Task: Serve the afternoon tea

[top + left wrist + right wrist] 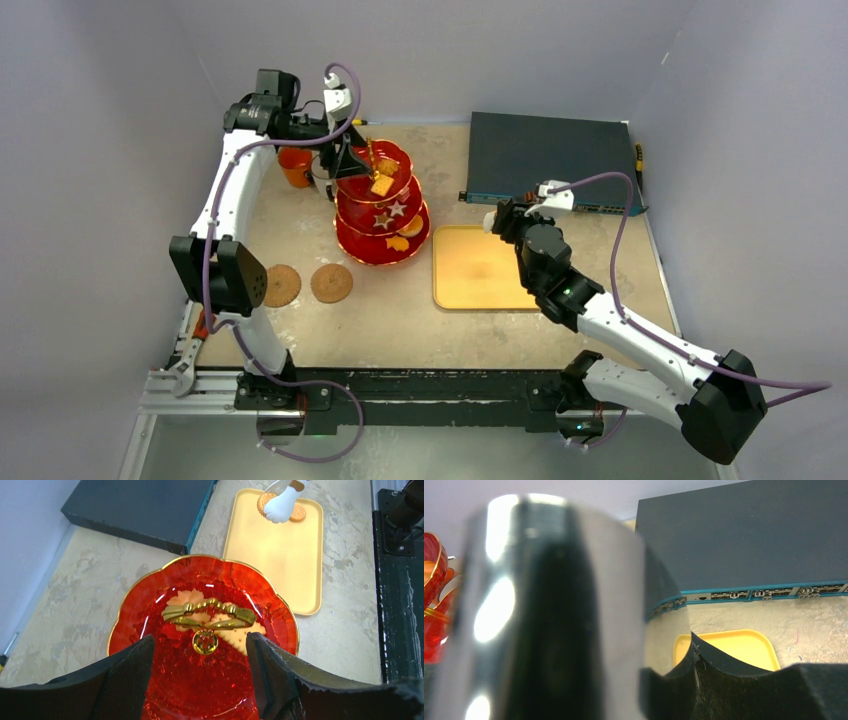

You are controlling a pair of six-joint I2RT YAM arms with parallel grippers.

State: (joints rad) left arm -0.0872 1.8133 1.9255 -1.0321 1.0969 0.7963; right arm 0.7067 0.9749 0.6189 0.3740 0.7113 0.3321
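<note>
The red three-tier stand stands at the middle left, with cookies on its tiers. My left gripper hangs right over the top tier, open, its fingers either side of the gold handle without touching it. A square cracker lies under the handle. Left of the stand sits the orange mug. My right gripper hovers at the yellow tray's far edge, shut on a shiny silver object, which fills the left of the right wrist view.
The flat yellow tray lies right of the stand. A dark electronics box sits at the back right. Two round brown discs lie on the table in front of the stand, near the left arm's elbow.
</note>
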